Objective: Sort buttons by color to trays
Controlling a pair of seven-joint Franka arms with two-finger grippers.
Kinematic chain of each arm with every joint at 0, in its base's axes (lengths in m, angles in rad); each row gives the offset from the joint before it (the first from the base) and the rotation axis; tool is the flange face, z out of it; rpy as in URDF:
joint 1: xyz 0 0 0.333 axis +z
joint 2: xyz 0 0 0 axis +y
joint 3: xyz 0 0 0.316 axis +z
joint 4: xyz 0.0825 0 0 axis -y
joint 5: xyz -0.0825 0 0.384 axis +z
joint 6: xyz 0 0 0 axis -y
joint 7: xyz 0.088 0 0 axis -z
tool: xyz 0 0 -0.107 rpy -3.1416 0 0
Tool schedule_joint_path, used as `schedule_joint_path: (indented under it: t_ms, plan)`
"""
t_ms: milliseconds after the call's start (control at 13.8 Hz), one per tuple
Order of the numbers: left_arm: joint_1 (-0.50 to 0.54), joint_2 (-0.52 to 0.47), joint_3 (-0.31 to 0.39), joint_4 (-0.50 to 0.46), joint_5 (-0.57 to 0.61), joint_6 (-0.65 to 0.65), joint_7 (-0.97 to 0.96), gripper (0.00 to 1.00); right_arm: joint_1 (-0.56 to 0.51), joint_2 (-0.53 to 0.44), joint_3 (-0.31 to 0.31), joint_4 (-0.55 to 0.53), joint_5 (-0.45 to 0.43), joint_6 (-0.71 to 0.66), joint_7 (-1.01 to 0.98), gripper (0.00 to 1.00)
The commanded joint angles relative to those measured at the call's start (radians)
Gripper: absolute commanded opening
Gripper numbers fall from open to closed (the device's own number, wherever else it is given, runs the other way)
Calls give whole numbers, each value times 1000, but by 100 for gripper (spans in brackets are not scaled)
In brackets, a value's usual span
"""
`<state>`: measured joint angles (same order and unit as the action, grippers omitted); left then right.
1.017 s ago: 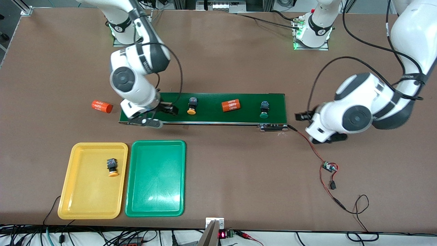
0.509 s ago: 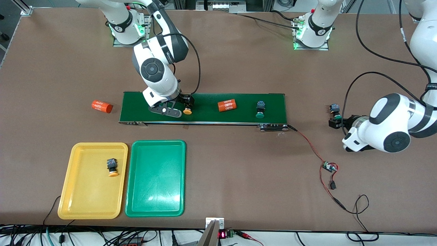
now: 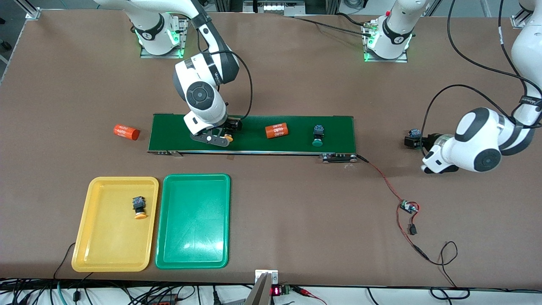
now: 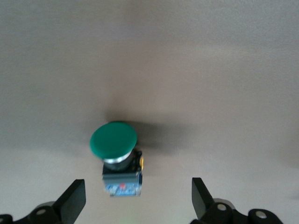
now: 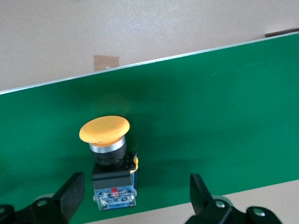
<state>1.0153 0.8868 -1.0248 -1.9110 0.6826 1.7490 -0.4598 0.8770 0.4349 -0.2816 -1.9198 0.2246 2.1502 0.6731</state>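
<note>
One yellow button (image 3: pixel 139 207) is already laid in the yellow tray (image 3: pixel 99 258); the green tray (image 3: pixel 192 258) is bare. At twelve o'clock, wide-open right gripper (image 3: pixel 220 137) fingers are placed around a yellow button (image 5: pixel 110 156). Open left gripper (image 3: pixel 411 142) fingers are placed around a green button (image 4: pixel 117 156) on the tabletop (image 3: pixel 296 212). Three are left.

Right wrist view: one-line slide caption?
Open right tool poised around a yellow-capped button lying on the green conveyor belt, not yet gripped.

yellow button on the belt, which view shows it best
The right wrist view: the yellow button lies whole on the conveyor belt, between the open right end effector. The front view shows only its cap beside that end effector; the left wrist view shows none of it.
</note>
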Motion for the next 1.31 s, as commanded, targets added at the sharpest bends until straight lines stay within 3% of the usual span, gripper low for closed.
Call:
schedule_joint_path:
  t_ms: [0,73,145,291,436,654,872,1090,1235]
  plan:
    - [29,-22,0,-75,118,76,3,100,11,13,-5,-5,-4,3,6,99]
    - [37,-22,2,-86,123,78,3,94,10,21,-5,-5,-2,13,5,91]
    - [39,-22,0,-95,124,78,3,80,10,25,-5,-5,-1,22,5,84]
    - [32,-20,0,-108,123,78,1,47,7,28,-4,-5,-1,20,5,51]
    - [35,-29,-14,-99,123,52,3,28,-1,27,-5,-1,1,14,3,36]
    - [34,-29,-108,-41,106,-55,-11,24,-7,13,-13,18,2,11,2,24]
    - [-23,-26,-196,30,33,-132,-81,24,-61,16,-14,82,-4,11,-3,23]
    - [-170,-19,-201,78,-104,-119,-112,25,-229,18,-18,175,-16,2,-41,23]
    - [-288,-14,-199,111,-130,-63,-126,25,-338,48,-18,254,-16,-27,-160,24]
